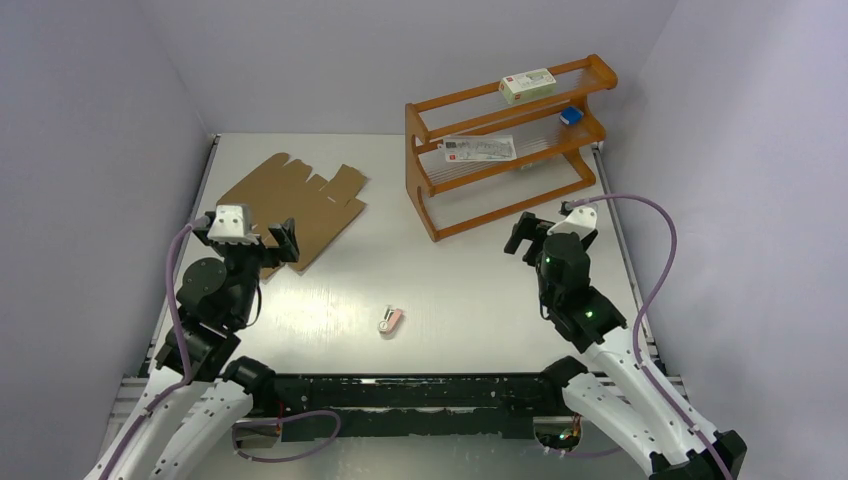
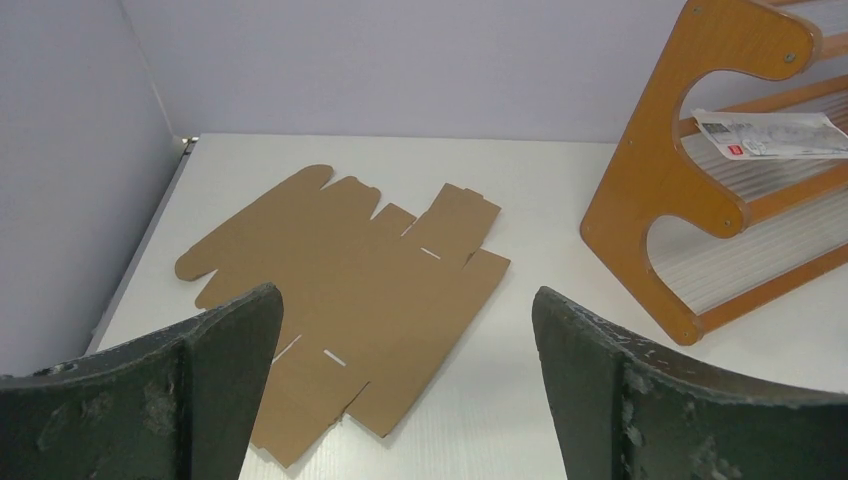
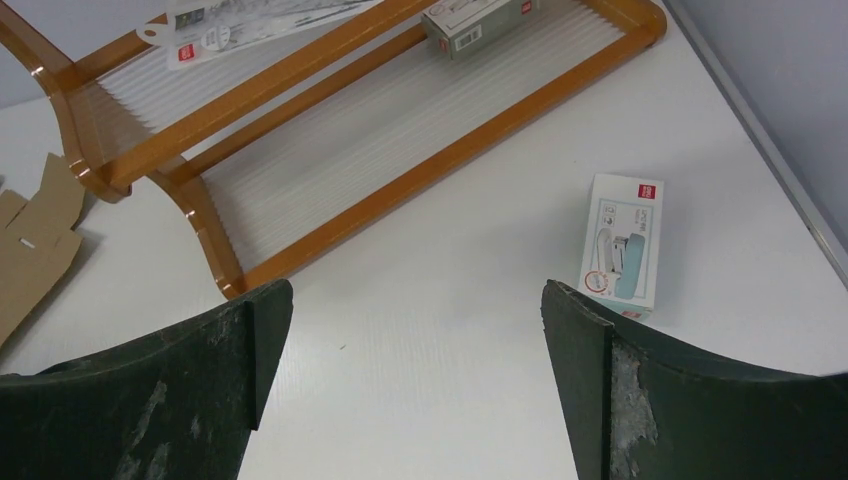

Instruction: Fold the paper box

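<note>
Top external view, and the paper box [image 1: 290,205] lies as a flat die-cut sheet on the bench [image 1: 460,290], out at ten o'clock from the middle, every flap level and no crease raised. The left claw [image 1: 250,240] hovers over the sheet's near edge, jaws spread wide and holding nothing; its wrist camera looks across the brown card between the two fingers [image 2: 220,370]. Over at three o'clock the right claw [image 1: 548,232] hangs open and empty too, well apart from the sheet, near the foot of the wooden rack [image 1: 500,170] at one o'clock. A small white carton [image 3: 622,245] sits on the bench just ahead of it, and a little pink object [image 1: 389,320] lies at six o'clock. By the look of it the folding has not begun: no panel lifted, no tab tucked, so the whole job lies ahead
</note>
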Robot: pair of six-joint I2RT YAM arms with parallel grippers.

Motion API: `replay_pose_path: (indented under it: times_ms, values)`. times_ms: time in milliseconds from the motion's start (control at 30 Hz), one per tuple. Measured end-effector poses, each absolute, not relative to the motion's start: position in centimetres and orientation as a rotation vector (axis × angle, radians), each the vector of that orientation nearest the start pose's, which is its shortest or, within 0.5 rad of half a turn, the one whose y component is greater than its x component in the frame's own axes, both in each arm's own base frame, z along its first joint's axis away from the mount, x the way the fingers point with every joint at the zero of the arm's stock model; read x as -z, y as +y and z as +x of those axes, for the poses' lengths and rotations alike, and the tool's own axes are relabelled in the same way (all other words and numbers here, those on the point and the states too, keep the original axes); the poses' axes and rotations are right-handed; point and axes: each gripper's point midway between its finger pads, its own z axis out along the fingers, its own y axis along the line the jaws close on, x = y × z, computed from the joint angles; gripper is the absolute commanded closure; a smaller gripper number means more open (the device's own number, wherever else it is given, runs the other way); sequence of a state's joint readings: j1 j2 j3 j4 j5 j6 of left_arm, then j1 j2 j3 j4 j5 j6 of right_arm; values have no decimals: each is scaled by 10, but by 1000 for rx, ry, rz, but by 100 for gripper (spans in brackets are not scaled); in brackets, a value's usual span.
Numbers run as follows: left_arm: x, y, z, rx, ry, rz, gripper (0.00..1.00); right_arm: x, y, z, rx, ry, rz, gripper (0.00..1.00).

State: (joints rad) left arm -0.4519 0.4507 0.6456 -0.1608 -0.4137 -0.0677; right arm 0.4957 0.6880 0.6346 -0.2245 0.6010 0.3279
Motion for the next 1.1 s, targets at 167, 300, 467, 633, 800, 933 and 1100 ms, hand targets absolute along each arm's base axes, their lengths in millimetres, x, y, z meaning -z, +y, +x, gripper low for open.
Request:
replay_pose_path:
  times_ms: [167, 300, 467, 633, 800, 933, 1100]
  values:
    - [-299, -50, 257, 100, 1551, -20, 0, -224, 54, 282, -34, 1796, 249, 0]
    - [-296, -52, 259, 104, 1562, -9, 0, -221, 58, 283, -44, 1809, 229, 0]
    - [-296, -53, 259, 111, 1562, -2, 0, -220, 65, 286, -65, 1817, 201, 0]
    - [-294, -53, 261, 110, 1571, -4, 0, -197, 85, 293, -115, 1904, 127, 0]
    - [-289, -55, 264, 113, 1590, 4, 0, -164, 114, 299, -207, 2009, 45, 0]
    - [-289, -56, 265, 117, 1591, 5, 0, -133, 131, 306, -243, 2096, -4, 0]
    - [-289, -53, 265, 112, 1591, -4, 0, -86, 148, 314, -259, 2213, -54, 0]
